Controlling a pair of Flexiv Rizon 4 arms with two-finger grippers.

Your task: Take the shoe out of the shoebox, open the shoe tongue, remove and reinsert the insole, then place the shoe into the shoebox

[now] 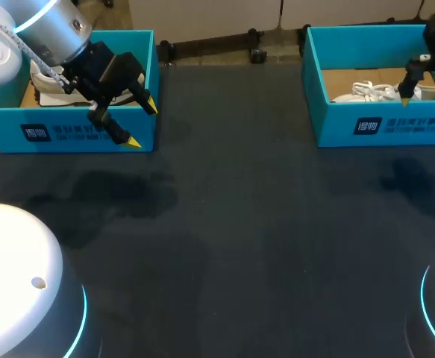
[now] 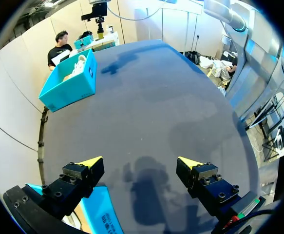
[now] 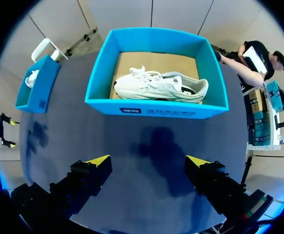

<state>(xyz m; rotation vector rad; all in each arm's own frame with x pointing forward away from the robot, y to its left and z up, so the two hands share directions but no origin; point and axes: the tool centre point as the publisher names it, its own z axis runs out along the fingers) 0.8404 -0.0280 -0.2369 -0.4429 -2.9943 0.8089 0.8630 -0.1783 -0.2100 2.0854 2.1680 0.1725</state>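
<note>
While the left pincer (image 2: 139, 163) gapes wide, the right pincer (image 3: 149, 161) gapes toward the boxed shoe (image 3: 159, 85).

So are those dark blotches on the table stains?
Shadows, probably: head view, soft patches on the table before the left box and right box; left wrist view, one beneath the open left claw; right wrist view, one between the right claw and the right box.
</note>
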